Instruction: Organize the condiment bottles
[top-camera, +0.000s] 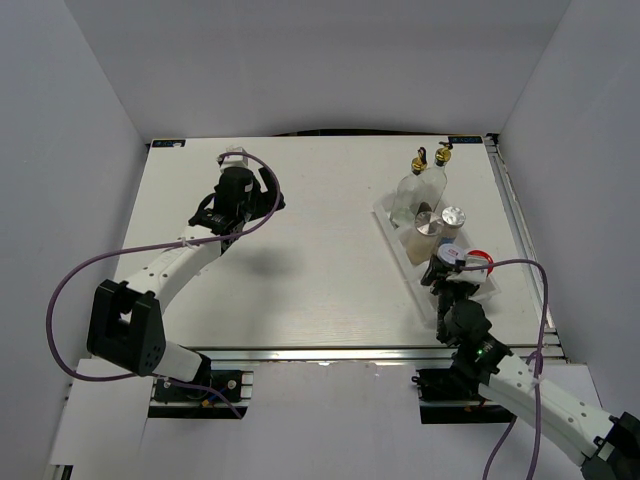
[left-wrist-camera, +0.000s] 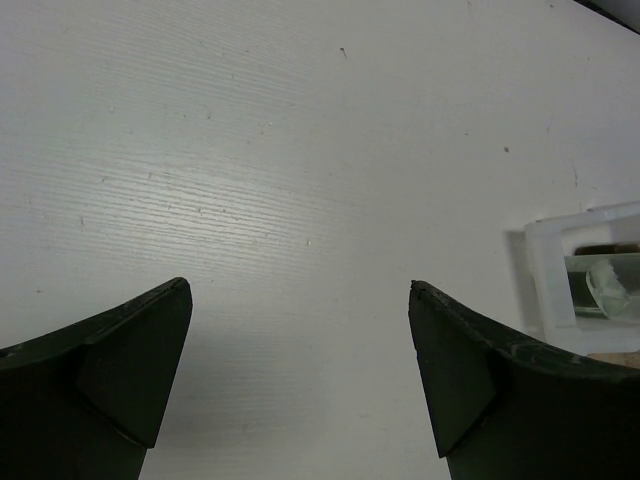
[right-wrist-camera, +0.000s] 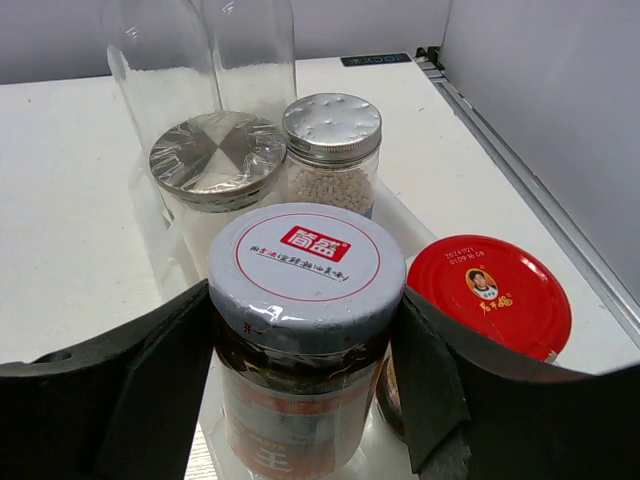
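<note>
My right gripper (right-wrist-camera: 305, 300) is shut on the white-lidded jar (right-wrist-camera: 306, 270), one finger pressed to each side, over the near end of the white tray (top-camera: 400, 245). The red-lidded dark jar (right-wrist-camera: 490, 290) sits right beside it. Behind them are two silver-capped shakers (right-wrist-camera: 218, 165) (right-wrist-camera: 332, 140) and two tall clear glass bottles (right-wrist-camera: 160, 60) (right-wrist-camera: 250, 50). From above, the bottles (top-camera: 412, 190) (top-camera: 435, 175) stand at the tray's far end, and the right gripper (top-camera: 455, 268) is at its near end. My left gripper (left-wrist-camera: 300, 290) hangs open over bare table, holding nothing.
The tray runs slantwise along the right side of the white table (top-camera: 300, 260); a corner of this tray (left-wrist-camera: 560, 235) shows in the left wrist view. Grey walls enclose the table on three sides, and a metal rail (top-camera: 520, 230) lines its right edge.
</note>
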